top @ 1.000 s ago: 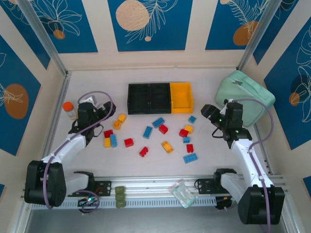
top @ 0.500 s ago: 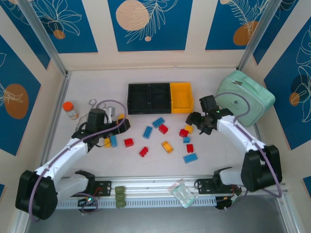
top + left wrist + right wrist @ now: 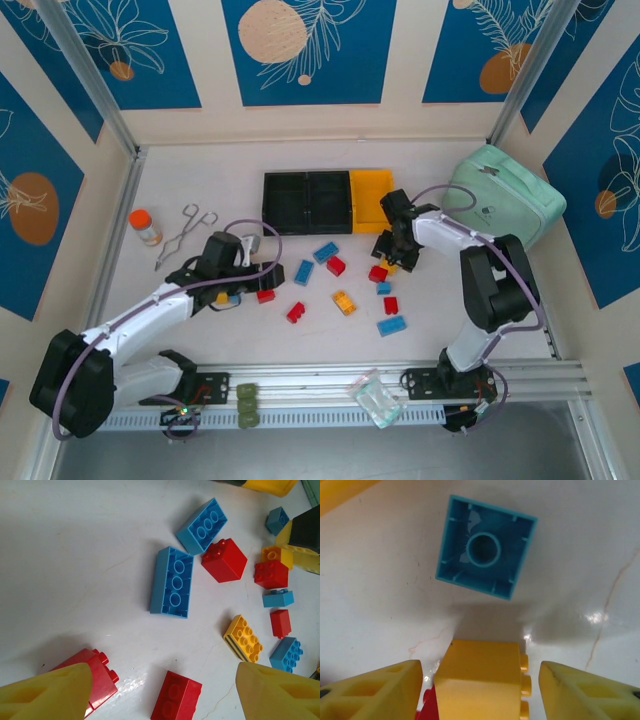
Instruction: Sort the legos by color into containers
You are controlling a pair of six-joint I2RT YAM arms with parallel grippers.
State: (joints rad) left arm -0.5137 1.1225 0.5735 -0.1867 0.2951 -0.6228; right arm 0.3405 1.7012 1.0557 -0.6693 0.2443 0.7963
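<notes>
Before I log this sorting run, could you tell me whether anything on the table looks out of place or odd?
Nothing looks broken. Three legos lie upside down, hollow side up: the small square blue lego beside the yellow lego in the right wrist view, and two long blue legos in the left wrist view.

Layout around the containers (image 3: 300, 231)
The legos (image 3: 304, 271) lie scattered on the table (image 3: 200, 180) just in front of them; the pouch (image 3: 505, 200) sits to the right, the bottle (image 3: 146, 226) and tongs (image 3: 180, 235) well to the left, and a block (image 3: 246, 407), seemingly on the rail (image 3: 320, 415), far in front.
</notes>
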